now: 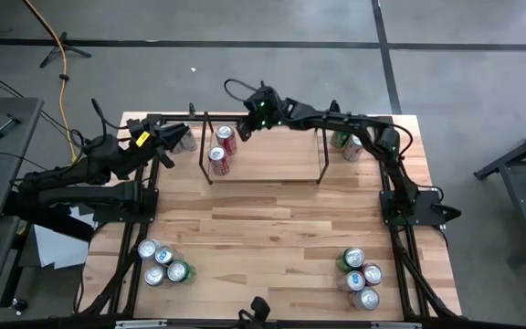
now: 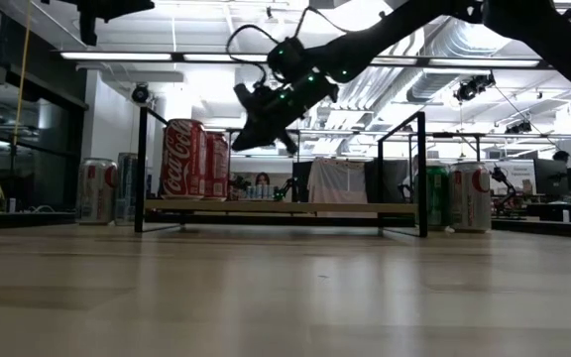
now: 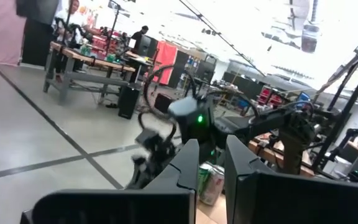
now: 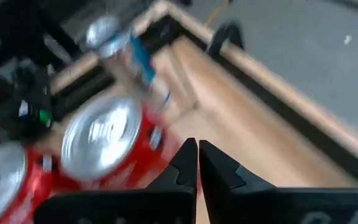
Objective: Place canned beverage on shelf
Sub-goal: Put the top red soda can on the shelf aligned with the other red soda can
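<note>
The shelf (image 1: 263,174) (image 2: 281,207), black rods on a light wood base, stands at the table's far middle. Two red cans (image 1: 219,157) (image 2: 184,159) stand upright on its left end. My right gripper (image 1: 242,133) (image 2: 240,145) (image 4: 197,155) hangs shut and holding nothing over that end, just right of the cans and slanting down. My left gripper (image 1: 175,137) (image 3: 211,162) is at the far left, roughly level, fingers close together with nothing between them. A pale can (image 1: 186,140) (image 2: 97,189) stands on the table by its tips.
Several cans stand grouped at the near left (image 1: 163,261) and at the near right (image 1: 362,274). Two more cans (image 1: 346,143) (image 2: 456,196) stand right of the shelf. The black frame (image 1: 144,210) runs along the table's sides.
</note>
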Controlling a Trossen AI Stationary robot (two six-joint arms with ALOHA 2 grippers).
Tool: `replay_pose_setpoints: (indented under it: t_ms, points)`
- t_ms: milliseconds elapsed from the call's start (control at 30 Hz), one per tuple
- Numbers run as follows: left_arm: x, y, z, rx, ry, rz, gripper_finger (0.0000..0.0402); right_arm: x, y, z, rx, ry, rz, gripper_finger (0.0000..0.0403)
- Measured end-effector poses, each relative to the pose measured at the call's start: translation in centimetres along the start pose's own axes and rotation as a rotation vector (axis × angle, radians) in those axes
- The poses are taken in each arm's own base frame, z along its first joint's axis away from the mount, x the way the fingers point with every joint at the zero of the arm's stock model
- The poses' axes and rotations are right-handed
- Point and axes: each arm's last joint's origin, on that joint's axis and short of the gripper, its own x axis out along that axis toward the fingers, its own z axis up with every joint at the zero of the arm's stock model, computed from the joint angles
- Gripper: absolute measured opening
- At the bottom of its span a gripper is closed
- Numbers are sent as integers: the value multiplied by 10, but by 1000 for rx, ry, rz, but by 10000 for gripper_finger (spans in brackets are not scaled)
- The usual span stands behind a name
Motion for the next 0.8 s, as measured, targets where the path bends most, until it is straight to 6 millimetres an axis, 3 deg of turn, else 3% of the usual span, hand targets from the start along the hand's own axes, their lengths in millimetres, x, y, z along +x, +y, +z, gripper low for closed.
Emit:
replay_pose_setpoints:
  t_ms: [500,800]
  points:
    - [-1,-6,10,-13,-80,-128,0,7,21,-5,-11,-46,-9,0]
    - [-2,-8,20,-19,-155,-160,0,7,17,1,1,-99,6,0]
